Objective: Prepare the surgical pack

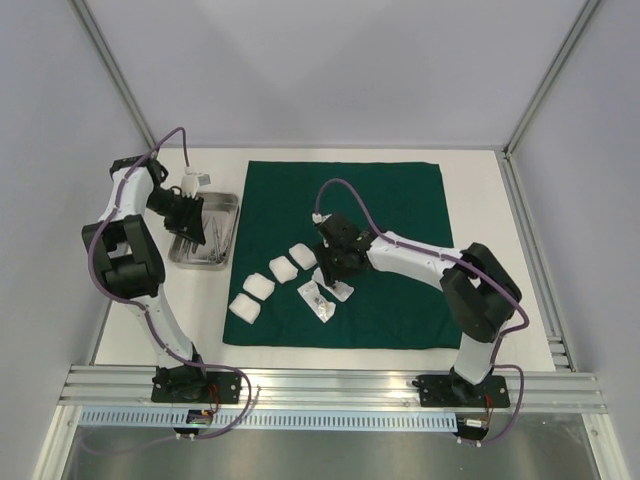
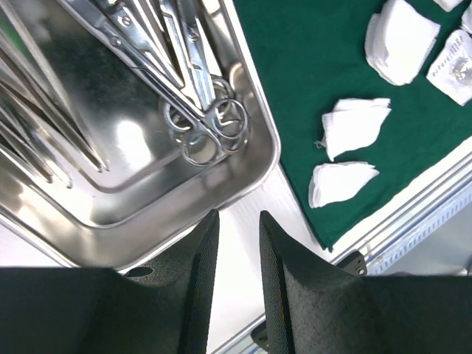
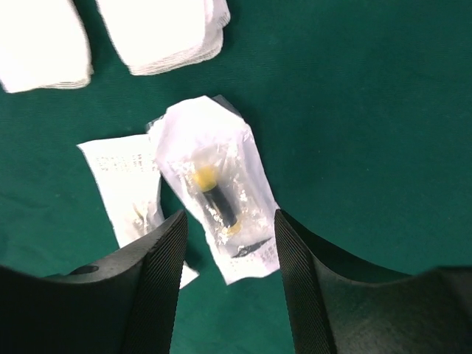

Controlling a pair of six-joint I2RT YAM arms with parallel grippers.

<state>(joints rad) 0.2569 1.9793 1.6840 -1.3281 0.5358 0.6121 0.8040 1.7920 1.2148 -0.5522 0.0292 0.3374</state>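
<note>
White gauze squares (image 1: 262,285) are lying on the near-left part of the dark green cloth (image 1: 390,220), which is spread flat. Right gripper (image 3: 230,214) is hovering over a sealed packet (image 3: 214,192), jaws wide apart, gripping nothing. Farther left, left gripper (image 2: 239,215) is hanging over the steel tray (image 2: 147,228) of scissors (image 2: 203,125), jaws slightly apart, empty.

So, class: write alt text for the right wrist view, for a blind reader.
The right pincer hangs open over a clear packet holding a yellow-and-black item, on the dark green cloth. It overlaps a second packet; white gauze squares sit beyond.
</note>
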